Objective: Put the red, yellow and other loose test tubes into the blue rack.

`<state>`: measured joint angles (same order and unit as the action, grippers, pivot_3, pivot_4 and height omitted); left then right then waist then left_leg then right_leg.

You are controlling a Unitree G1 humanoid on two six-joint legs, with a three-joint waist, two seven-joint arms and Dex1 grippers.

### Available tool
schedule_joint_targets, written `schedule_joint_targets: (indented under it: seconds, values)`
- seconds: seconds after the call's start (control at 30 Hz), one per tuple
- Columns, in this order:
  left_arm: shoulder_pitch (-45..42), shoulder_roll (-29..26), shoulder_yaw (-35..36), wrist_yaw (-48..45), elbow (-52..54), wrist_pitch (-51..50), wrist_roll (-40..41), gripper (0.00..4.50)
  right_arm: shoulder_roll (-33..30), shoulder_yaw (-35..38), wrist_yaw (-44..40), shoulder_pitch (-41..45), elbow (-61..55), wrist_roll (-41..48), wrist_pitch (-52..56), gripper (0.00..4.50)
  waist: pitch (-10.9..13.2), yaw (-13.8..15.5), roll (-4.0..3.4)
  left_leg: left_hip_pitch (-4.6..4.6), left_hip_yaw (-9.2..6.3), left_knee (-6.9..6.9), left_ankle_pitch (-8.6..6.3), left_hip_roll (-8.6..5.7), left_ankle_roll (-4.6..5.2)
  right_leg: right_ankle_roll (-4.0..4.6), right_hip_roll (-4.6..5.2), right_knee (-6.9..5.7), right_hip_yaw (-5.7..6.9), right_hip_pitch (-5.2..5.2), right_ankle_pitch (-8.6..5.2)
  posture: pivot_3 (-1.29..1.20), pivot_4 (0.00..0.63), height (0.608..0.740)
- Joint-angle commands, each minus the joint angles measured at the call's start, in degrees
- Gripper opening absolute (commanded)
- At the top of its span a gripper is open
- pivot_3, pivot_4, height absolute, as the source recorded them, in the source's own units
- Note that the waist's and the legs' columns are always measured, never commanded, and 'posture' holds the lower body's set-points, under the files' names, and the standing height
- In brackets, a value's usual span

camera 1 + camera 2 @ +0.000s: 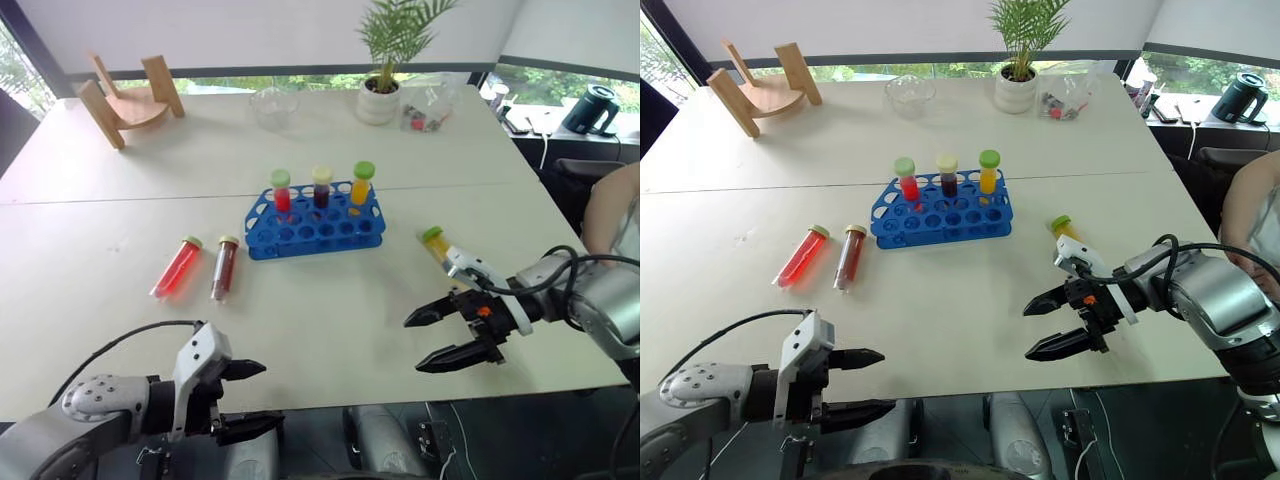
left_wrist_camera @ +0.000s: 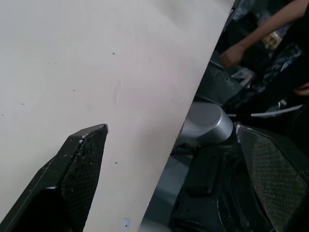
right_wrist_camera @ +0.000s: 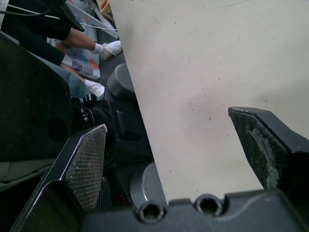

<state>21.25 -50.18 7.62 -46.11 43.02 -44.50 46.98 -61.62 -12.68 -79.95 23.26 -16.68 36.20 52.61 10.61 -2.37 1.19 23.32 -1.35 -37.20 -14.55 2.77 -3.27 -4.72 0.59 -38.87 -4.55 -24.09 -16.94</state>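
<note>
The blue rack [image 1: 315,226] stands mid-table and holds three upright tubes: red, dark and orange. To its left a red test tube [image 1: 177,267] and a dark red one [image 1: 224,267] lie loose on the table. A yellow test tube [image 1: 437,243] with a green cap lies to the rack's right, partly behind my right arm. My right gripper [image 1: 432,342] hangs open and empty just in front of the yellow tube. Low at the table's front left edge, my left gripper [image 1: 252,398] stands open with nothing in it.
A wooden stand [image 1: 128,97] sits at the back left, with a glass bowl [image 1: 273,104] and a potted plant [image 1: 381,90] along the back. A person's arm [image 1: 612,215] shows at the right edge. A black kettle [image 1: 594,108] stands beyond.
</note>
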Motion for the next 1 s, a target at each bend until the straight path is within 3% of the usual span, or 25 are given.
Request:
schedule_joint_targets:
  seconds: [0.03, 0.73, 1.0]
  values:
    - [-0.75, 0.22, 0.91, -0.18, 0.31, 0.63, 0.38, 4.39, 0.06, 1.76, 0.11, 1.07, -1.13, 0.71, 0.17, 4.50, 0.00, -0.02, 0.00, 0.00, 0.00, 0.00, 0.00, 0.00, 0.00, 0.00, 0.00, 0.00, 0.00, 0.00, 0.00, 0.00, 0.150, 0.740]
    - [-4.51, 0.67, 1.85, 2.03, 0.63, -1.54, 3.07, 4.39, 0.52, 0.88, 0.10, 3.11, 0.64, -0.53, -0.90, 4.50, 0.00, -0.03, 0.00, 0.00, 0.00, -0.01, 0.00, 0.00, 0.00, -0.02, 0.00, 0.00, 0.00, 0.01, 0.01, 0.00, 0.150, 0.740]
    - [-11.21, 1.54, 1.00, 6.45, 1.50, -5.26, 7.62, 4.39, 0.60, 2.27, 2.26, 5.32, 2.35, -1.07, 0.73, 4.50, 0.00, 0.00, 0.00, 0.00, -0.02, -0.03, 0.00, 0.00, 0.00, -0.07, 0.00, 0.00, 0.01, 0.04, 0.04, 0.00, 0.150, 0.740]
